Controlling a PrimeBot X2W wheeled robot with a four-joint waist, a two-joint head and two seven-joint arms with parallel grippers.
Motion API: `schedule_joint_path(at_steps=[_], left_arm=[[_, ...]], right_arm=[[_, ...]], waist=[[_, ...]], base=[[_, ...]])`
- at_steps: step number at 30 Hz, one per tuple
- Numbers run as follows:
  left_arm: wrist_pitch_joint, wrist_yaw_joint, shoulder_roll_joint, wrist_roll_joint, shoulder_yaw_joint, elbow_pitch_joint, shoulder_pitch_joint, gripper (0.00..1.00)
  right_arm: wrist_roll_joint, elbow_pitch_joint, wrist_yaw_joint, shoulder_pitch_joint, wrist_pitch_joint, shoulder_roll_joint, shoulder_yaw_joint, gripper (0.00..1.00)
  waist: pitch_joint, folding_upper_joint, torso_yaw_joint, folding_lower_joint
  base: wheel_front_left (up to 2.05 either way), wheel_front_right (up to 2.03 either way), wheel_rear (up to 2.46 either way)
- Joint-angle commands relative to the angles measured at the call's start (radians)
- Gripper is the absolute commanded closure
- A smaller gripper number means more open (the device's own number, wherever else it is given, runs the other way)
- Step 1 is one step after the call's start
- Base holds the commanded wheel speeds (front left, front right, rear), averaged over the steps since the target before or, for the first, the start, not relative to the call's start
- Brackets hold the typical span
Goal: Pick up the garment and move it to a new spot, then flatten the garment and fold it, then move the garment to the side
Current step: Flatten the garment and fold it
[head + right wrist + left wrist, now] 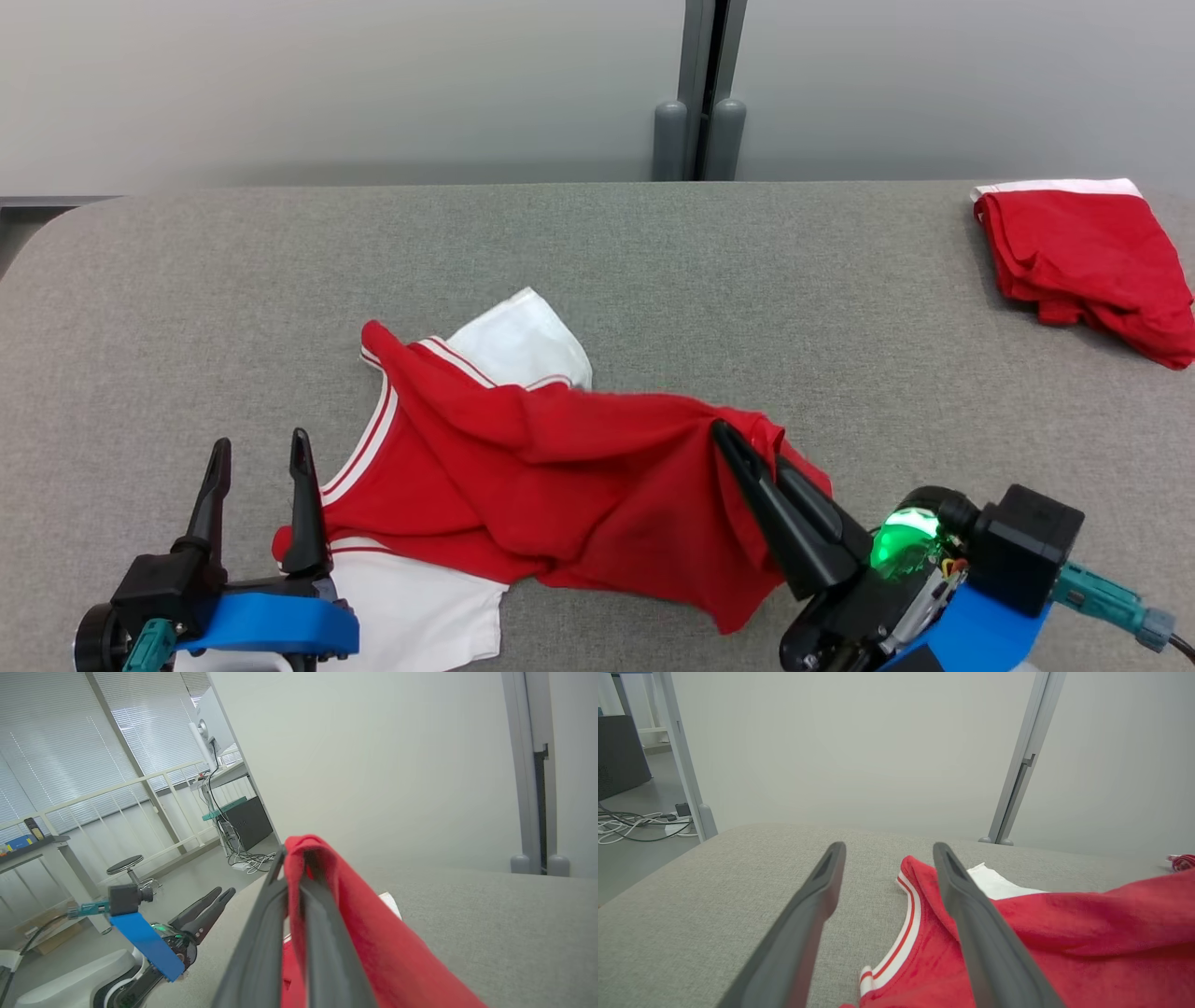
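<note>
At the near left edge of the grey tabletop (653,261), the left hand (260,441) is being held wide, with nothing between its fingers. It is being kept just beside the striped neckline of the garment (523,457). In the left wrist view the same hand (887,847) is being shown pointing along the tabletop, with red cloth (1064,933) lying by its right finger.

At the near right, the right hand (738,443) is being kept narrow, and a fold of the garment is being pinched in it. In the right wrist view this fold (364,914) is being held draped over the fingertips (292,847). The rest of the red and white garment is being left crumpled on the middle of the tabletop.

At the far right corner, a second red cloth (1083,257) with a white band is being kept folded, well apart from the garment.
</note>
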Motion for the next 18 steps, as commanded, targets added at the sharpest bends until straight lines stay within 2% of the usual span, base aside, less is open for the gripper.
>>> schedule_joint_path(at_steps=[1,4,7,13,18], left_arm=[[0.001,-0.002,-0.001,-0.001,0.008,-0.004,0.008,0.00],[0.001,0.001,-0.001,-0.001,0.009,-0.009,0.011,0.00],[0.001,0.007,-0.001,-0.002,0.005,-0.017,0.013,0.00],[0.001,0.012,-0.001,-0.006,0.002,-0.021,0.008,0.00],[0.001,0.015,-0.001,-0.007,-0.007,-0.026,0.006,0.00]], right_arm=[[0.008,-0.037,0.001,0.028,0.027,0.009,-0.001,1.00],[0.009,-0.109,0.001,0.066,0.087,0.025,0.004,1.00],[0.004,-0.132,0.001,0.101,0.124,0.035,0.002,1.00],[-0.019,-0.091,0.001,0.128,0.128,0.054,-0.060,1.00],[-0.046,-0.036,0.001,0.080,0.106,0.059,-0.128,1.00]], waist=[[-0.002,0.0000,-0.003,0.0000],[-0.003,0.0000,-0.007,0.0000],[-0.001,0.0000,-0.012,0.0000],[0.003,0.0000,-0.019,0.0000],[0.009,0.0000,-0.018,0.0000]], base=[[0.00,0.00,0.00],[0.00,0.00,0.00],[0.00,0.00,0.00],[0.00,0.00,0.00],[0.00,0.00,0.00]])
